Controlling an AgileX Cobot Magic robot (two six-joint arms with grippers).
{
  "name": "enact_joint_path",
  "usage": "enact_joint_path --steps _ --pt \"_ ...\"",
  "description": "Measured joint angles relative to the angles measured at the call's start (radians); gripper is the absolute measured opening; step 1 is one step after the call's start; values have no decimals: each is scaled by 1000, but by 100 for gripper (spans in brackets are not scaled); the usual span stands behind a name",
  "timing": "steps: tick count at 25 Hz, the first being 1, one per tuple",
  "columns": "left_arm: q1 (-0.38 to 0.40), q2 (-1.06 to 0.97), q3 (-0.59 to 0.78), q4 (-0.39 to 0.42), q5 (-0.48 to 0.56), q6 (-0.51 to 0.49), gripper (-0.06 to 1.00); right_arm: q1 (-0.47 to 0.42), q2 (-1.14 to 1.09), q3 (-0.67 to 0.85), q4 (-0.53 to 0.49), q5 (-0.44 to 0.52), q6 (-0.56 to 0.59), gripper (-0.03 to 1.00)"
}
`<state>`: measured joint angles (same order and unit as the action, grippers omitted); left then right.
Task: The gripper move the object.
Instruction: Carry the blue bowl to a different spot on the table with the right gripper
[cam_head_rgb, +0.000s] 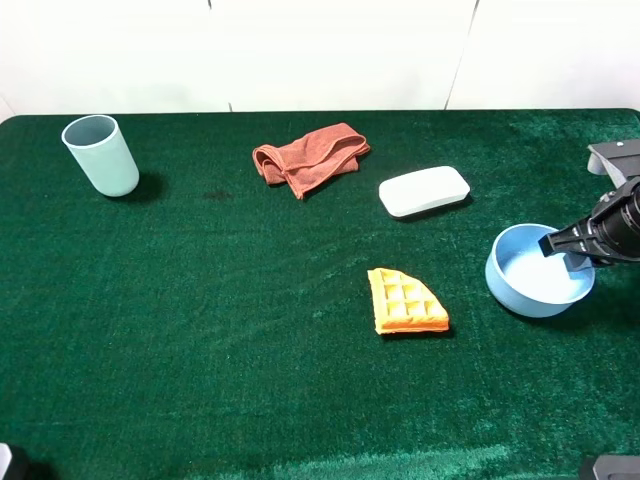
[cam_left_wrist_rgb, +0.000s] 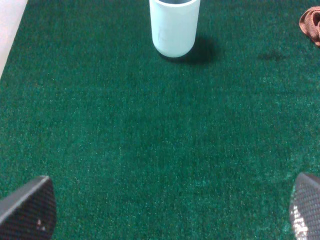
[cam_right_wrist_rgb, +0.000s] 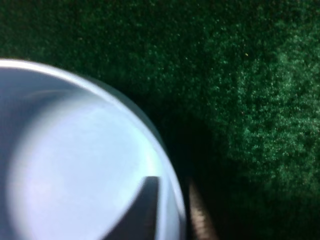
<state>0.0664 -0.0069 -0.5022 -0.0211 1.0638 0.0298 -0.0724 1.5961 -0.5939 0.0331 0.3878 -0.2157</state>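
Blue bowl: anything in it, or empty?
Empty. The light-blue bowl sits upright on the green cloth, its pale inside bare apart from one finger of the right gripper over the rim.

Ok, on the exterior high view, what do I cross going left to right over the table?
Pale blue-green cup → rust-red cloth → waffle piece → white case → light-blue bowl → right gripper, one finger inside the bowl's rim and one outside.
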Motion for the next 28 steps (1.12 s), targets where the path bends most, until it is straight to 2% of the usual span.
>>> enact_joint_path --steps 4,7,12,28 --pt "0 0 0 0 0 0 93 0 0 0 0 1 0 56" --pt "0 0 0 0 0 0 93 0 0 0 0 2 0 66" --pt "0 0 0 0 0 0 93 0 0 0 0 2 0 69" --pt "0 0 0 0 0 0 93 0 0 0 11 4 29 69"
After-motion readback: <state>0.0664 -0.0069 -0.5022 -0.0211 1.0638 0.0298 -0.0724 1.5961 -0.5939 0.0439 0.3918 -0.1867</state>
